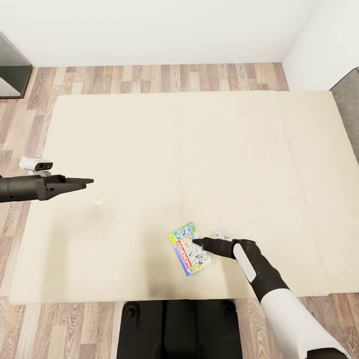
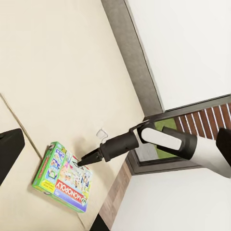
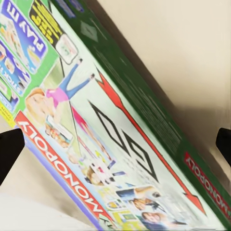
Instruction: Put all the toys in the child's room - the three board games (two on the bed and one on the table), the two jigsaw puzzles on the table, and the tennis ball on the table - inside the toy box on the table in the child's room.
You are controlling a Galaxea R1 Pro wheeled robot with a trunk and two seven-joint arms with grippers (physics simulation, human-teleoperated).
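Green-and-white Monopoly box (image 1: 189, 248) lies flat on the beige mattress of the bed (image 1: 149, 149), near its front edge, a bit right of centre. We see its long axis running diagonally, from far-left to near-right, cover facing up. In our right wrist view the cover lettering and the dark green side wall of the box (image 3: 110, 130) sit close under the camera.

Mattress around the box is bare apart from a small pale mark left of it and a small white item just right of it. Wood-plank floor (image 1: 149, 77) shows beyond the far edge of the bed and along its left side, white wall (image 1: 149, 25) behind that. A dark frame stands at the far left corner, and a grey panel at the far right edge. Nothing lies between our claws and the box.

Right arm reaches in from the near right, white forearm, black wrist, bent toward the left. Right claw (image 1: 197, 243) has its tips at the right long edge of the box; from the right wrist view the tips (image 2: 84, 161) are wide apart over the box, not pinching it. Left arm stretches level from the left, pointing right, well apart from the box. Left claw (image 1: 86, 182) is wide open, holding nothing.
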